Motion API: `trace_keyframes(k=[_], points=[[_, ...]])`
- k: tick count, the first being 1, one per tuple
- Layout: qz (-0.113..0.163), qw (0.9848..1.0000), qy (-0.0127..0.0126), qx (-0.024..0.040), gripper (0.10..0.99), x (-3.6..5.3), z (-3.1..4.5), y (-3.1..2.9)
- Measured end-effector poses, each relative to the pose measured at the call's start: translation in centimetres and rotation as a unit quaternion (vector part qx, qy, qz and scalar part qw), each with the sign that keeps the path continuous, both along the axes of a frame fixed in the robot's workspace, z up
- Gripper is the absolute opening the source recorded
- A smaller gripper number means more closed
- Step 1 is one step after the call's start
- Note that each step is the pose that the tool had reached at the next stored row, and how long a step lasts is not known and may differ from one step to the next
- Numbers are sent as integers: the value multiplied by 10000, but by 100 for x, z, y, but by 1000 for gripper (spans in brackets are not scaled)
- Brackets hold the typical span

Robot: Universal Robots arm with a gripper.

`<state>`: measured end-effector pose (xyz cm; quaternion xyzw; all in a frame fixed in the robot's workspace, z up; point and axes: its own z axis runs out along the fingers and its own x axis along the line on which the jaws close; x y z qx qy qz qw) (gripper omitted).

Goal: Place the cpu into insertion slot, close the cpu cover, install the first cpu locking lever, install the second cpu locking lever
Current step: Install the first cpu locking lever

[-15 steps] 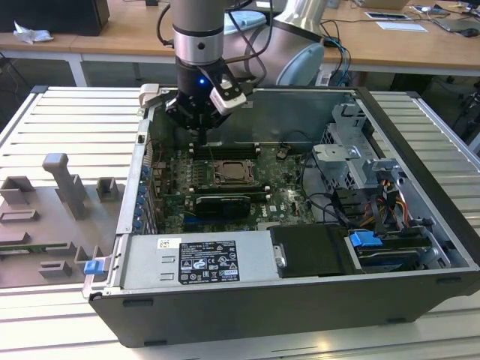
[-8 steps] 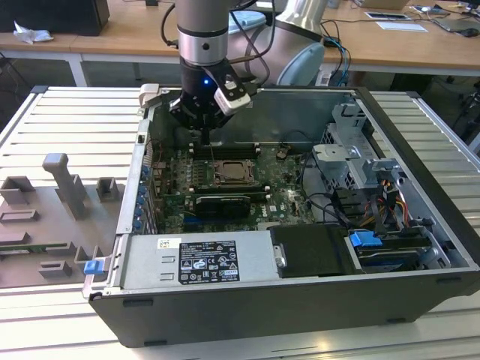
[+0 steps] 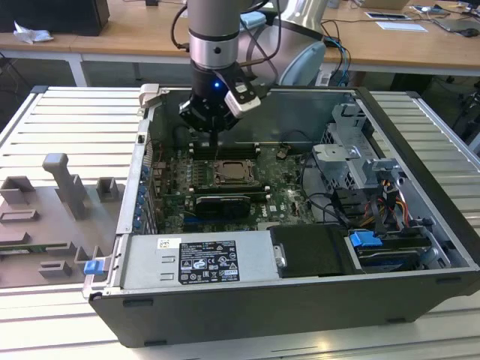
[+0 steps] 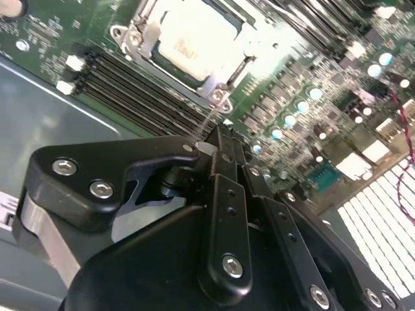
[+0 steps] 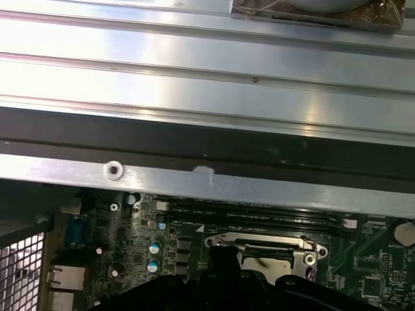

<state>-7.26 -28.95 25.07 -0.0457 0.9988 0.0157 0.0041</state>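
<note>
The insertion slot (image 3: 231,174) sits mid-board on the green motherboard inside the open computer case. In the second wrist view the cpu (image 4: 188,42) lies in it, its pale face showing through the cut-out of the cpu cover (image 4: 144,34), which lies flat over the socket. The cpu (image 5: 262,264) also shows in the first wrist view. My gripper (image 3: 216,150) hangs just behind the socket, near the case's far wall. Its fingers (image 4: 224,162) are pressed together, shut. A thin silvery locking lever (image 4: 209,115) runs from the socket's corner screw to the fingertips; whether it is pinched I cannot tell.
Long memory slots (image 4: 130,84) lie beside the socket. A black card (image 3: 223,202) stands in front of it, then the power supply (image 3: 202,259). The drive cage (image 3: 360,165) and cables fill the exterior view's right. The case wall (image 5: 194,183) is close behind. Grey fixtures (image 3: 67,187) lie outside.
</note>
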Motion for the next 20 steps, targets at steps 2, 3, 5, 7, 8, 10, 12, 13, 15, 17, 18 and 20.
trace_keyframes(k=[2,3,5,7,8,10,12,13,15,17,18,20], points=[[-1,10000,1,-1,106,40,-12,0],[-1,10000,1,-1,106,58,-16,0],[-1,10000,-1,38,106,93,-21,-1],[-4,9999,-1,161,106,120,-27,0],[-6,9998,-2,194,106,130,-32,0],[-12,9998,-2,204,106,148,-59,0],[-29,9998,-2,204,106,173,-105,0],[-30,9998,-3,204,106,178,-120,0],[-31,9998,-2,205,106,185,-142,0],[-31,9998,-2,205,106,188,-157,0],[-30,9998,-2,205,106,189,-162,0],[-31,9998,-2,205,106,190,-169,0]])
